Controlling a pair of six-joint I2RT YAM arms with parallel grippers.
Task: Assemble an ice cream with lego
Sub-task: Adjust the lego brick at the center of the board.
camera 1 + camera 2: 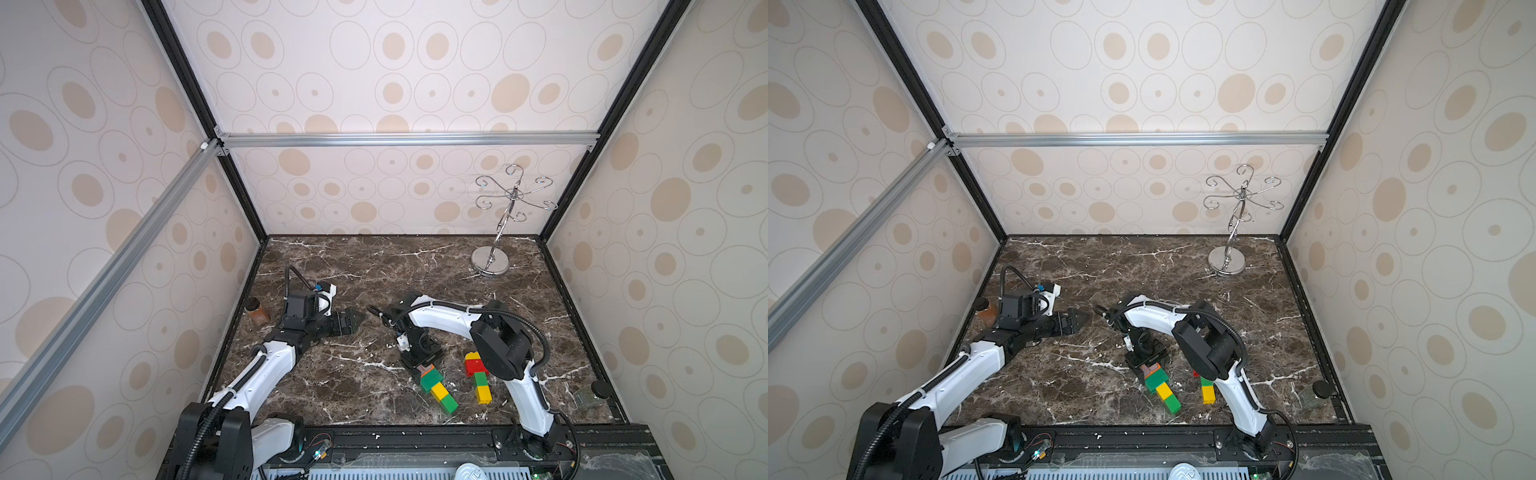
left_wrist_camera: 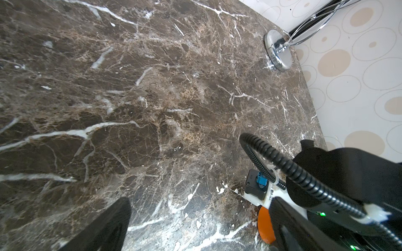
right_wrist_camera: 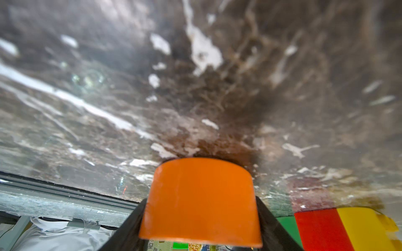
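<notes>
The dark brown marbled bench [image 1: 374,270] sits inside a booth papered with circles. Low over the bench, the right gripper [image 1: 423,368] is clenched on an orange half-round dome piece [image 3: 200,200]. The dome meets the end of a lying green-yellow-green brick row [image 1: 439,392]. Just beside it lies a second brick row [image 1: 478,376] of yellow dome, red, green and yellow. The left gripper [image 1: 357,321] hangs spread wide and empty, well apart from the bricks, with a brown jar [image 1: 257,311] behind it at the bench's edge.
</notes>
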